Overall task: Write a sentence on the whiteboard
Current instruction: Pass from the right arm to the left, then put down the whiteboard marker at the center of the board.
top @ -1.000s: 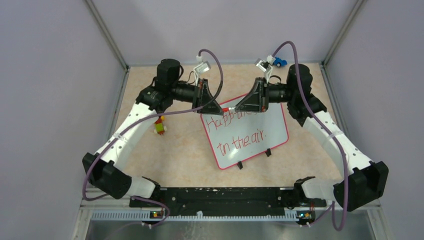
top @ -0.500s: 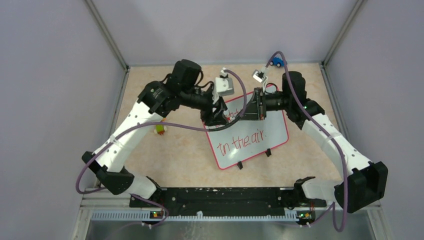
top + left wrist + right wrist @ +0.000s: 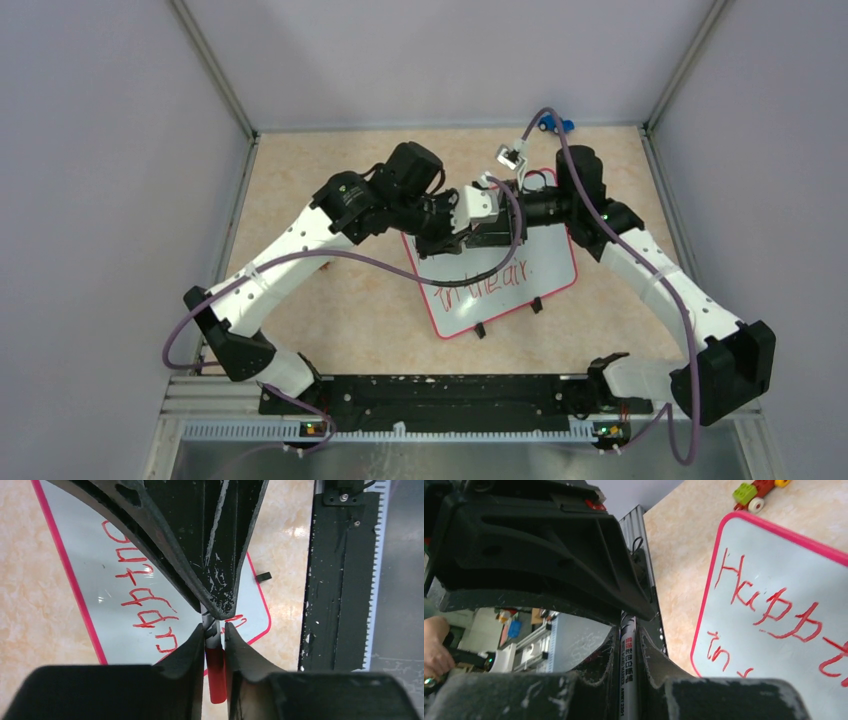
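Note:
The whiteboard (image 3: 470, 312) lies tilted at mid-table, pink-framed, with the red sentence (image 3: 490, 278) partly covered by both arms. My two grippers meet tip to tip above its upper edge. The right gripper (image 3: 628, 632) is shut on the white barrel of a marker (image 3: 628, 680). The left gripper (image 3: 215, 629) is closing on that marker's red cap (image 3: 216, 672), facing the right gripper's fingers (image 3: 220, 580). Red lettering (image 3: 142, 597) shows under the left wrist. "Happ" and "in" (image 3: 769, 612) show on the board (image 3: 774, 555) in the right wrist view.
A blue toy (image 3: 558, 124) sits at the back edge of the table. A brick toy car (image 3: 756, 492) lies on the table beside the board. The black base rail (image 3: 440, 392) runs along the near edge. Grey walls close in the table on three sides.
The left arm turned its wrist and dipped slightly; its gripper is closing on the marker's red cap. The right gripper kept its hold and shifted slightly.

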You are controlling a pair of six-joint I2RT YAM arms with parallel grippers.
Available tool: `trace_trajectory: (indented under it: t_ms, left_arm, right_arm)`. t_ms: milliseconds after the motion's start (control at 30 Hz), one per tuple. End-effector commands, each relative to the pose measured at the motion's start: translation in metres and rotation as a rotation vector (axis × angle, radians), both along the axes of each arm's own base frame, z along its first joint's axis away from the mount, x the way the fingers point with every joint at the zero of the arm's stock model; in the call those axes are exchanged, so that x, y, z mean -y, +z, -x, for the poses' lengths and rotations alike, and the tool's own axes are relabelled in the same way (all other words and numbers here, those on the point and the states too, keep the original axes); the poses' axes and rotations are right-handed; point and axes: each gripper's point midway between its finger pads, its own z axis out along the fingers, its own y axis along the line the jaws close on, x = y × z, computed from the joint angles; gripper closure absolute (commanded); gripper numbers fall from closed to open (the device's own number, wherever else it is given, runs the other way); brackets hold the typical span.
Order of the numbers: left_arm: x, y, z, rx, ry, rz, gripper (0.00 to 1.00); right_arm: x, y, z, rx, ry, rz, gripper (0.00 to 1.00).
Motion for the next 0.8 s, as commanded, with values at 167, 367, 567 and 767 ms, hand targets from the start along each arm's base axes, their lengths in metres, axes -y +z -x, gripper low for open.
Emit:
trace_trajectory:
  t_ms: [167, 367, 567, 767]
  left_arm:
    - [-0.009, 0.008, -0.010, 0.030, 0.095, 0.022, 1.00]
    - [-0.026, 0.023, -0.037, -0.055, 0.199, 0.126, 1.00]
    - [-0.100, 0.055, -0.114, -0.056, 0.526, 0.303, 1.00]
    - [-0.182, 0.023, -0.162, -0.127, 0.786, 0.311, 1.00]
  right_arm:
    - [0.001, 0.022, 0.001, 0.069, 0.019, -0.032, 0.99]
    - [0.027, 0.045, -0.032, 0.126, -0.101, -0.045, 0.61]
    - [0.058, 0.057, -0.059, 0.159, -0.227, -0.041, 0.33]
    - [0.095, 0.055, -0.085, 0.157, -0.359, -0.024, 0.26]
